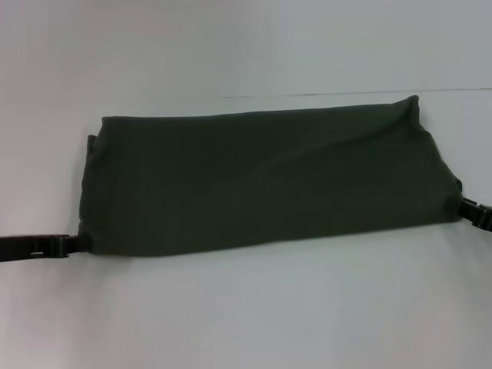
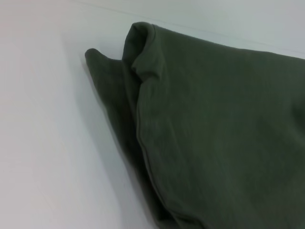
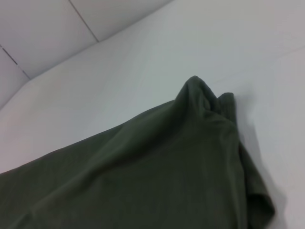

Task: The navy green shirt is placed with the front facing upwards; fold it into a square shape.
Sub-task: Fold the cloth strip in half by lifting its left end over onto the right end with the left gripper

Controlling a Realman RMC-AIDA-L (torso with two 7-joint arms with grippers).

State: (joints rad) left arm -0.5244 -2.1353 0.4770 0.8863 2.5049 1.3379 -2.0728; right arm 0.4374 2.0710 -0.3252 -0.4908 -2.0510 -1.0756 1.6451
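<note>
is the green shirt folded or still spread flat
Folded: the navy green shirt lies as a long band, layered edges showing at its end, each near corner at a pincer, left and right.

One navy green shirt (image 1: 261, 184), folded into long band across centre of head frame; same shirt in left wrist view (image 2: 219, 138) and right wrist view (image 3: 143, 176). Layers at folded end in left wrist view: at least two, exact count unclear.

Two grippers: left gripper (image 1: 77, 244) at lower left edge of head frame, touching shirt corner; right gripper (image 1: 461, 206) at right edge, touching opposite corner.

One white table (image 1: 246, 315). One thin seam line (image 1: 323, 94) across upper frame.
</note>
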